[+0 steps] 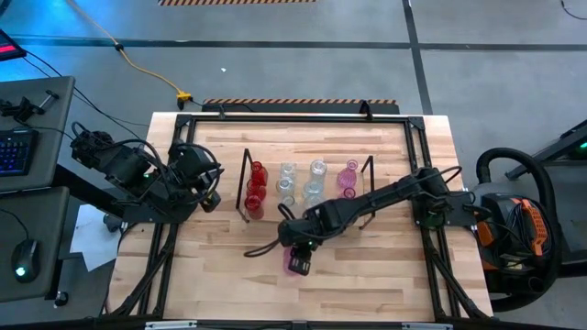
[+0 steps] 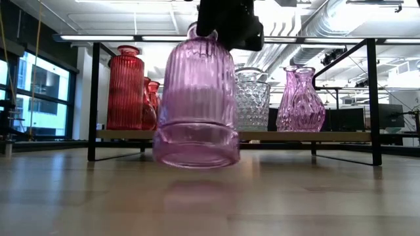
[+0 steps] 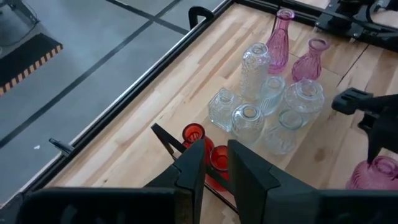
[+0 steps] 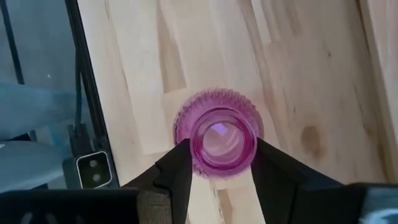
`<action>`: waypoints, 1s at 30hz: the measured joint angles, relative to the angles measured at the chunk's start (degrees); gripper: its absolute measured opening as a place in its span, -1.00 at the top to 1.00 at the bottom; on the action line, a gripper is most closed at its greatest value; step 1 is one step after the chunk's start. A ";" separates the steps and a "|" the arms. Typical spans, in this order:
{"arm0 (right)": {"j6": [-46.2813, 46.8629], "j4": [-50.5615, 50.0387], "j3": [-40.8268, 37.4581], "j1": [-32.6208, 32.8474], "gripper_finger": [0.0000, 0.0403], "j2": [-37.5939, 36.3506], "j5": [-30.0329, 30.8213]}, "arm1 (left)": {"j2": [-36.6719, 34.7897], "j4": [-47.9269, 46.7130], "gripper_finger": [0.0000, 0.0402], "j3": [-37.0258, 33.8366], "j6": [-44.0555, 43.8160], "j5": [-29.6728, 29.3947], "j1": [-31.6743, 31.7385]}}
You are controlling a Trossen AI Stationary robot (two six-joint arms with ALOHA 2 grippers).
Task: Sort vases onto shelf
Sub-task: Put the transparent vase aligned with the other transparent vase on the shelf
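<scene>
A pink ribbed glass vase (image 2: pixel 197 98) hangs just above the wood in front of the shelf, with my right gripper (image 4: pixel 222 146) shut on its top. In the high view this vase (image 1: pixel 296 264) sits near the table's middle front. The shelf (image 2: pixel 275 136), a low board between black wire ends (image 1: pixel 246 188), carries red vases (image 1: pixel 256 188), clear vases (image 1: pixel 298 183) and two pink vases (image 1: pixel 348 179), all standing on their bases. My left gripper (image 1: pixel 213 188) waits above the shelf's left end, open by a narrow gap (image 3: pixel 216 155), holding nothing. My right gripper pinches the pink vase's neck just below its round open mouth (image 4: pixel 222 140), one finger (image 4: pixel 180 165) on each side. The fingers come from above, slanting down. The vase hangs below them nearly upright, its base (image 2: pixel 197 157) a little clear of the table.
A black metal frame (image 1: pixel 275 116) edges the table's far side and corners. Bare wood lies in front of the shelf (image 1: pixel 367 275). A keyboard (image 1: pixel 16 151) and mouse (image 1: pixel 23 261) sit on a desk left of the table.
</scene>
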 joint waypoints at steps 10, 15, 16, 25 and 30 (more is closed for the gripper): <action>5.26 -0.01 0.04 0.33 0.35 -0.11 1.22 | -0.01 -0.02 0.70 0.00 4.32 0.11 0.00; 7.00 0.03 0.07 0.28 0.35 -0.15 1.51 | 0.00 -0.04 0.70 0.00 6.19 0.11 -0.01; 7.49 0.03 0.07 0.28 0.35 -0.15 2.09 | 0.00 -0.04 0.70 0.00 6.64 0.11 -0.02; 9.61 -1.65 0.11 -0.22 0.35 -0.22 2.78 | 0.00 -0.04 0.70 0.00 9.08 2.72 -0.01; 9.55 -3.32 0.11 -0.21 0.35 -0.22 2.58 | 0.00 -0.04 0.70 0.00 9.45 2.91 -0.01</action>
